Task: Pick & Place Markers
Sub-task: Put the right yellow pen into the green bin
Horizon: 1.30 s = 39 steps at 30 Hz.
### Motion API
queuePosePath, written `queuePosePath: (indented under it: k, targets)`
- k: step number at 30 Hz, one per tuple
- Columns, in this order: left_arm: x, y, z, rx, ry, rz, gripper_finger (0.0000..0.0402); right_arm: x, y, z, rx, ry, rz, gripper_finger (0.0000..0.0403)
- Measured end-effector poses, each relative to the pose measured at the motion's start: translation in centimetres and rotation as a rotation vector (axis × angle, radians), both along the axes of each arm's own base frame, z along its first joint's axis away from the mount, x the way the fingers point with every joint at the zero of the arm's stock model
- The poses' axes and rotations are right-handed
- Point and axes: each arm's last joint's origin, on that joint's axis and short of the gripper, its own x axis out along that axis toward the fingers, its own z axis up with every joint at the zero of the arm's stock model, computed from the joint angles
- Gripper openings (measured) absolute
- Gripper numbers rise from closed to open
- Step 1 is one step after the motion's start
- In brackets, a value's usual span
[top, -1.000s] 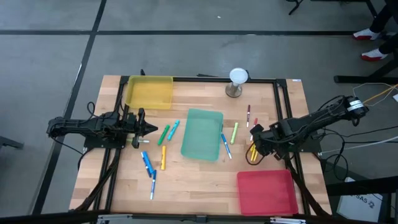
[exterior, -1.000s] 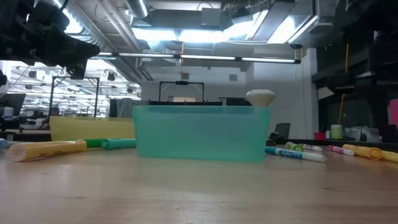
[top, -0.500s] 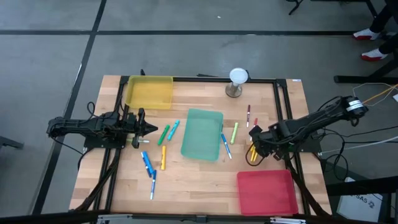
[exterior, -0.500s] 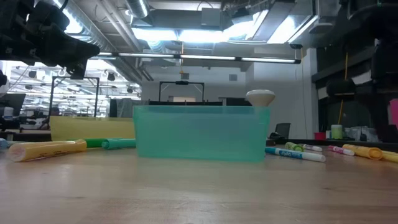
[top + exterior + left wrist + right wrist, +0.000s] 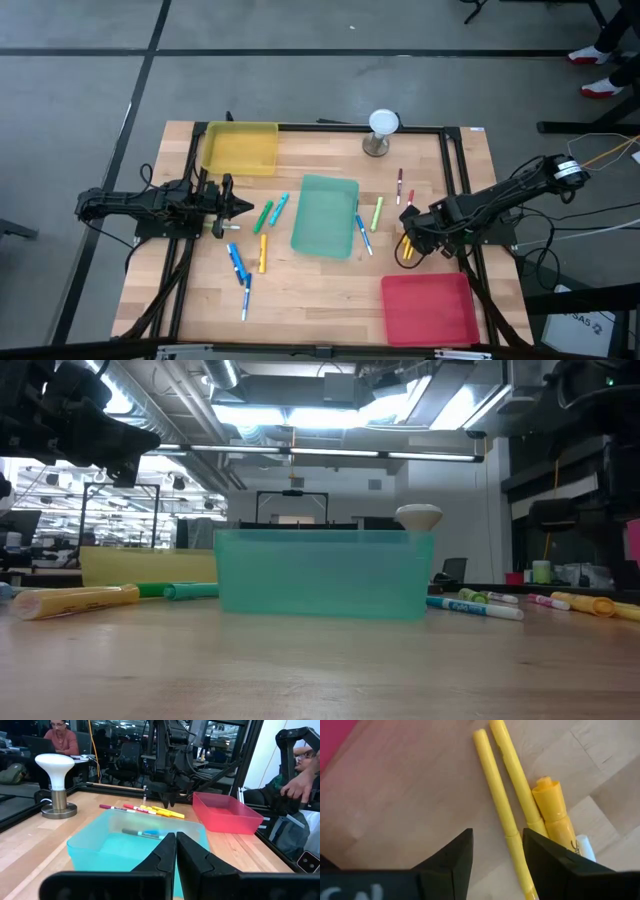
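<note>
At right of centre in the high view, the right end effector (image 5: 408, 243) hangs open, its fingers either side of one yellow marker (image 5: 501, 815) on the tabletop (image 5: 320, 295). A second yellow marker (image 5: 516, 770) lies touching it, so closing could pinch both or knock one away. Since the earlier frame the right arm has shifted slightly leftward; the left end effector (image 5: 243, 207), closed and empty, waits at centre left.

Middle tray (image 5: 325, 215) between marker groups: several markers (image 5: 240, 266) left, rest (image 5: 377, 213) right; lamp (image 5: 382, 131) behind.
</note>
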Motion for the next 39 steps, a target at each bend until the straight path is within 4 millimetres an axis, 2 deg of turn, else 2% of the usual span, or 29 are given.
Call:
queuePosePath:
  k: [13, 19, 39]
  targets:
    - [0.0, 0.0, 0.0, 0.000, 0.000, 0.000, 0.0010, 0.4, 0.1, -0.6, -0.008, 0.029, 0.016, 0.0170]
    - [0.0, 0.0, 0.0, 0.000, -0.001, 0.000, 0.0013, 0.9, 0.3, -1.0, 0.003, -0.012, 0.016, 0.0170]
    - [0.0, 0.0, 0.0, 0.000, 0.000, 0.000, 0.0012, 0.5, 0.2, -2.2, 0.001, 0.039, 0.014, 0.0170]
